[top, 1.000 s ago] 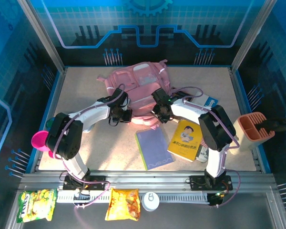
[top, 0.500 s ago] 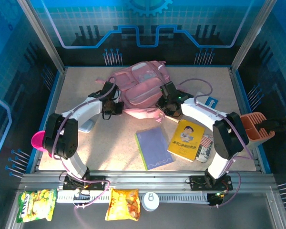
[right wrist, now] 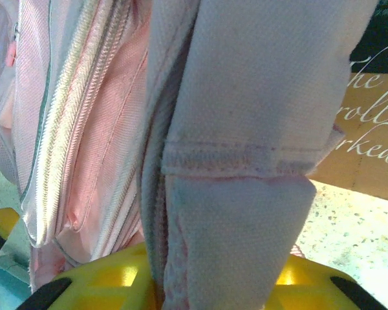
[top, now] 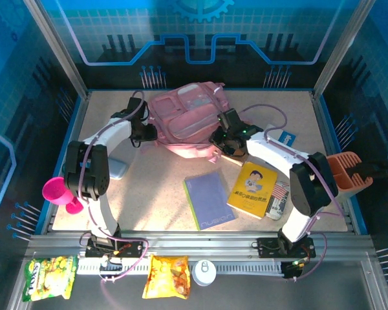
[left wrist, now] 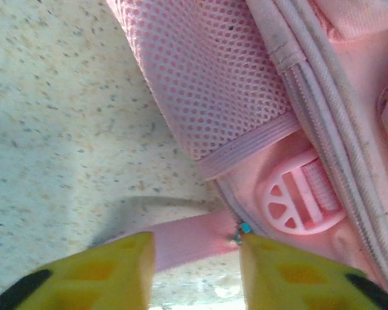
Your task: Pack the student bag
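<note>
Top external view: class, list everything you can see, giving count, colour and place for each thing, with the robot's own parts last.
soft pink fabric student bag: one, pink, far middle of the table
purple softcover notebook: one, purple, near middle
yellow picture book: one, yellow, right of the notebook
magenta plastic cup: one, magenta, left table edge
salmon plastic pen holder: one, salmon, right table edge
small blue packet: one, blue, right of the bag
green-yellow snack bag: one, front ledge, left
orange snack bag: one, front ledge, middle
round white tin: one, white, beside the orange bag
left claw: one, yellow fingers, open at the bag's left side
right claw: one, yellow fingers, shut on a bag strap
</note>
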